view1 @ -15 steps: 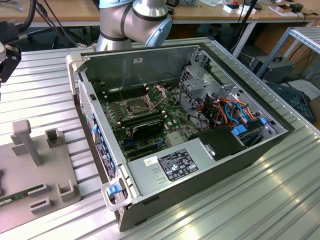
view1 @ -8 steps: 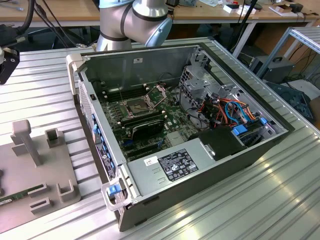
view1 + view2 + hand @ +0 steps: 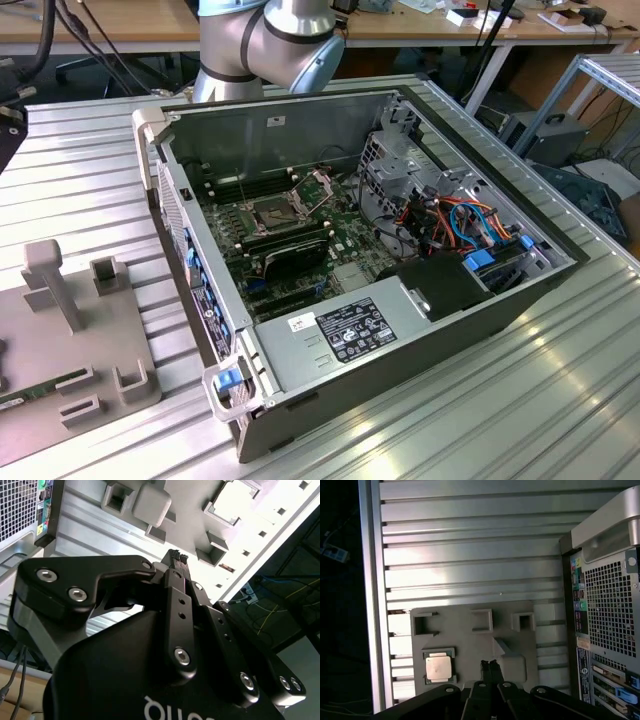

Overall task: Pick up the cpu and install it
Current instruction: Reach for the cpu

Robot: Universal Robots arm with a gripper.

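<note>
The cpu [image 3: 439,668], a small square chip with a dull metal top, lies flat in a square nest on the grey fixture plate [image 3: 470,640]. My gripper [image 3: 491,666] hangs above that plate, a short way to one side of the cpu and apart from it. Its two thin black fingers are pressed together with nothing between them, so it is shut. In the second wrist view the gripper [image 3: 176,556] has its tips closed over the same plate. In the exterior view the open computer case holds the motherboard, with the cpu socket [image 3: 272,210] standing uncovered and its metal plate hinged up.
The fixture plate [image 3: 90,340] lies at the exterior view's left on the ribbed aluminium table [image 3: 520,400], with upright blocks and pockets on it. The case's perforated rear panel [image 3: 610,605] stands close beside the plate. The table's edge rail [image 3: 370,605] is on the far side.
</note>
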